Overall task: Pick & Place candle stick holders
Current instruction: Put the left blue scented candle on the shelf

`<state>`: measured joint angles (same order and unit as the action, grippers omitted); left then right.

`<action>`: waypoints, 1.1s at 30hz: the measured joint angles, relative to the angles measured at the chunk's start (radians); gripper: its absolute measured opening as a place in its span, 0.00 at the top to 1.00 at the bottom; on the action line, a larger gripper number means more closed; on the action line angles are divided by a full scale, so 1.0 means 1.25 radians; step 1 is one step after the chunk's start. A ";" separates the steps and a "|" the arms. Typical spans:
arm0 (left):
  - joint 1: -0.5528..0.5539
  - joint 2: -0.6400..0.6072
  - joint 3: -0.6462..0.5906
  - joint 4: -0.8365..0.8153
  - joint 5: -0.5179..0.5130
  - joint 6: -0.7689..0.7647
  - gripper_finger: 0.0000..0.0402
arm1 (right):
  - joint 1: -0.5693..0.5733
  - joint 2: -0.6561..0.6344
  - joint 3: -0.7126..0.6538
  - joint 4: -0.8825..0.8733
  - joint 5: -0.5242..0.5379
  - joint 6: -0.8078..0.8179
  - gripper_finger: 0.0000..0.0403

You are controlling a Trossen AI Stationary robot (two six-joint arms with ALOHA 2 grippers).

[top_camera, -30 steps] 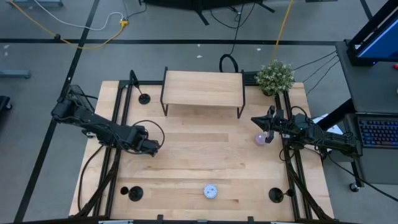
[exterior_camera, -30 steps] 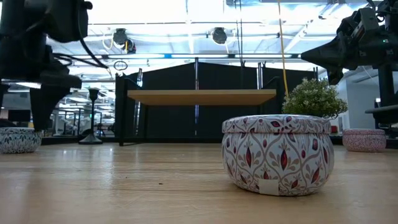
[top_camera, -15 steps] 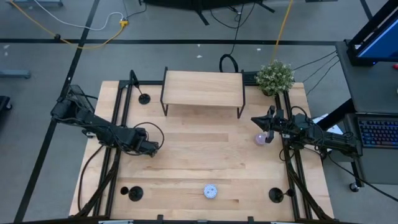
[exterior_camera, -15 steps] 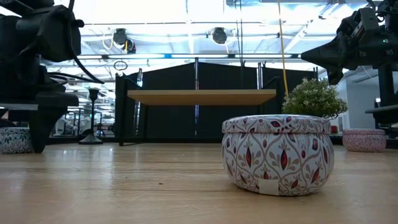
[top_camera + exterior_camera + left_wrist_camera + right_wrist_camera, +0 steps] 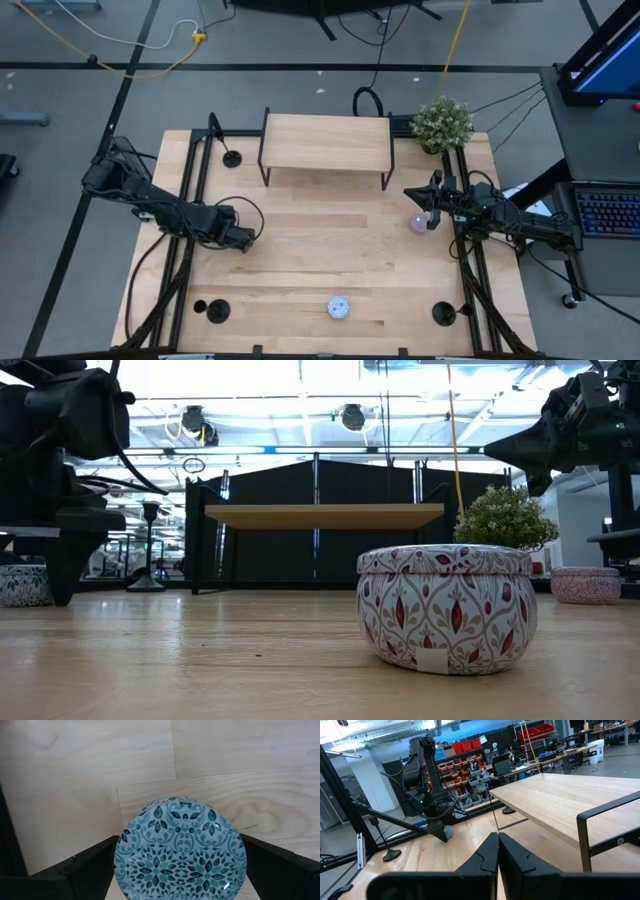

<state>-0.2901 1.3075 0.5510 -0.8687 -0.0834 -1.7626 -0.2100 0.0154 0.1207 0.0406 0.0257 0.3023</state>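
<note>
My left gripper straddles a round teal-patterned tin with fingers spread; my right gripper, fingers pressed together, hovers above a pink tin.

- A raised wooden shelf on black legs stands at the table's far middle.
- A small potted plant sits at the far right.
- A floral tin rests near the front edge.
- A pink tin lies right of centre.
- A teal patterned tin lies on the left side.
</note>
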 joint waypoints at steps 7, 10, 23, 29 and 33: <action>0.000 0.000 0.000 0.000 -0.004 0.013 0.01 | 0.000 0.000 0.000 0.000 0.000 0.000 1.00; 0.000 0.001 -0.001 0.000 -0.006 0.019 0.01 | 0.000 0.000 0.000 0.000 0.000 0.000 1.00; 0.001 0.001 -0.001 0.006 -0.003 -0.001 0.19 | 0.000 0.000 0.000 0.000 0.000 0.000 1.00; 0.001 0.001 -0.001 0.011 0.003 -0.001 0.26 | 0.000 0.000 0.000 0.000 0.000 0.046 1.00; 0.001 0.001 -0.001 0.033 0.006 -0.001 0.26 | 0.000 0.000 0.000 0.000 0.000 0.051 1.00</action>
<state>-0.2893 1.3090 0.5500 -0.8269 -0.0753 -1.7637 -0.2098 0.0152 0.1207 0.0406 0.0255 0.3658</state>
